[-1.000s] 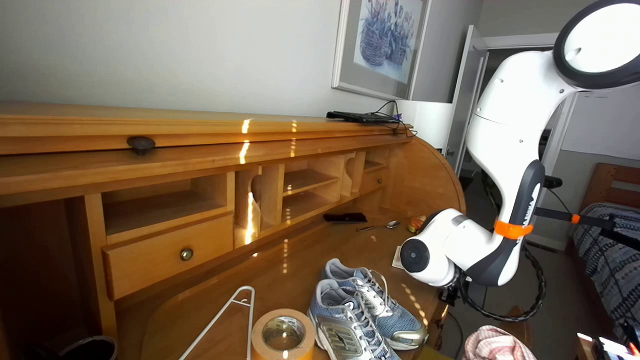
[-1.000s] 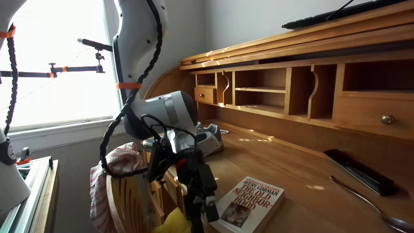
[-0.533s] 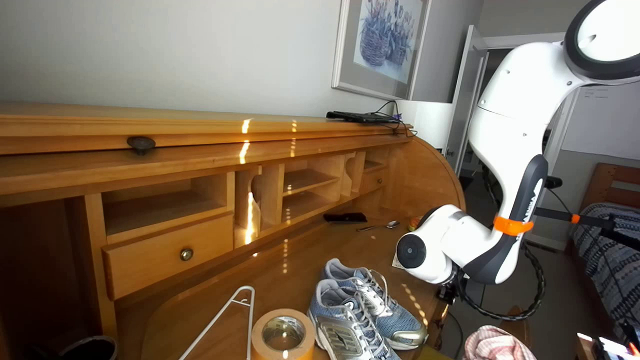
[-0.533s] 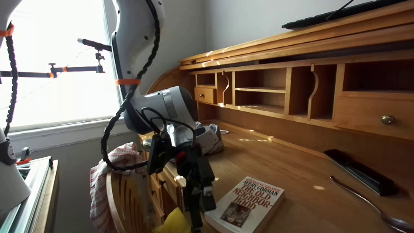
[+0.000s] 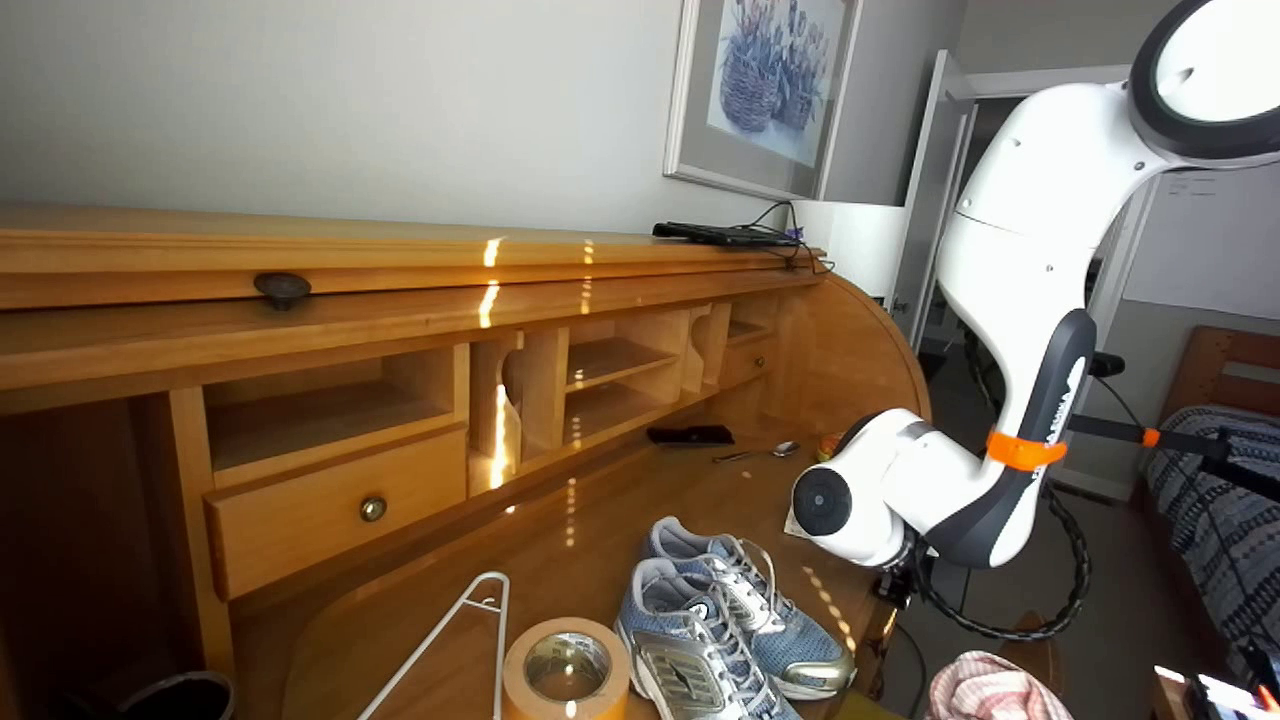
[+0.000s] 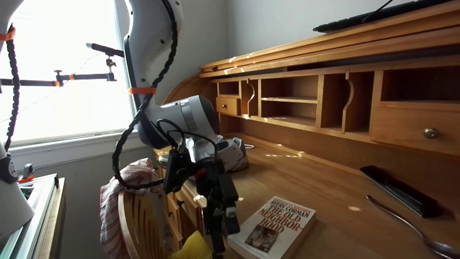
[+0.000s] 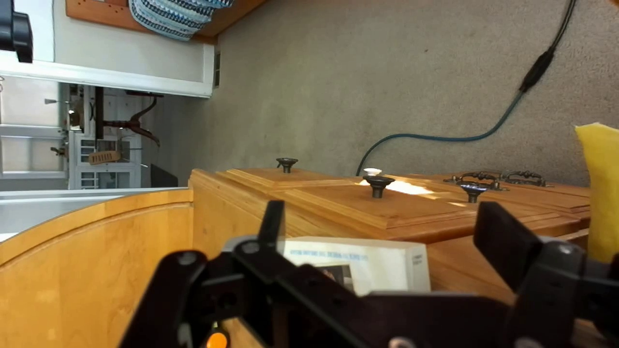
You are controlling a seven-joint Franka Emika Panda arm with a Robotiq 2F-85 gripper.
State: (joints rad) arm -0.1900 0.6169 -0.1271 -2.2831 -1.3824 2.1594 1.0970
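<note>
Sharing desk (image 6: 294,180) with book (image 6: 276,227): shoes (image 5: 730,610), spoon (image 6: 437,246).

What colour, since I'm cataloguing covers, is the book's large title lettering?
The large title lettering on the book is red, showing best in an exterior view.

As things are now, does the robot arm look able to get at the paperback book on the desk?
Probably yes: in the wrist view, the book shows beyond the open jaws, and no other object seems to block the way. Whether they are wide enough for it, I cannot tell.
</note>
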